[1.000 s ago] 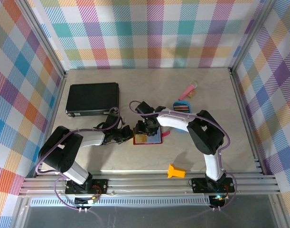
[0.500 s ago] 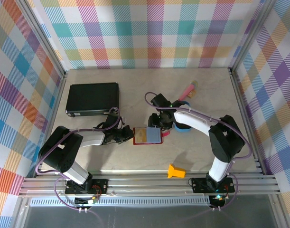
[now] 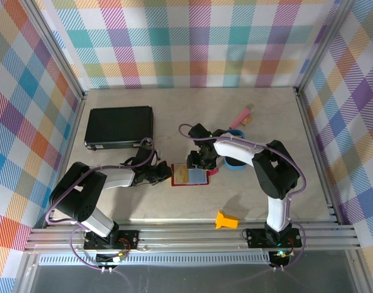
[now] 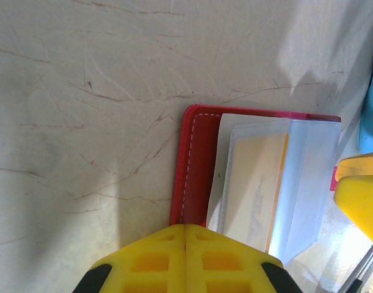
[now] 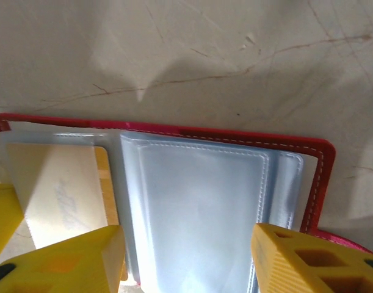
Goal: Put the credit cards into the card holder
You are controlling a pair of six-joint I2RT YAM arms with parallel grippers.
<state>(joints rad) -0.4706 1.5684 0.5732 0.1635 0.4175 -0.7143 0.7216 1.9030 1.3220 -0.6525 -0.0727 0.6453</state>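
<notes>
The card holder (image 3: 201, 178) lies open on the table, a red wallet with grey-blue pockets (image 5: 198, 201). One gold-tan credit card (image 4: 254, 183) sits in its left pocket, also seen as the credit card (image 5: 55, 189) under clear plastic. My left gripper (image 3: 166, 176) is shut, its yellow fingertips (image 4: 185, 231) pressed together at the wallet's red left edge (image 4: 195, 159). My right gripper (image 5: 186, 259) hovers open just above the right-hand pocket with nothing between its fingers. From above, the right gripper (image 3: 198, 160) is at the wallet's far edge.
A blue tray (image 3: 237, 163) sits just right of the wallet, mostly under the right arm. A black flat case (image 3: 119, 126) lies at the back left, a pink object (image 3: 242, 115) at the back, and an orange piece (image 3: 226, 220) near the front edge.
The right gripper swung right toward the blue tray, then came back left over the wallet, its jaws a little wider than before. The left gripper and the wallet stayed put.
</notes>
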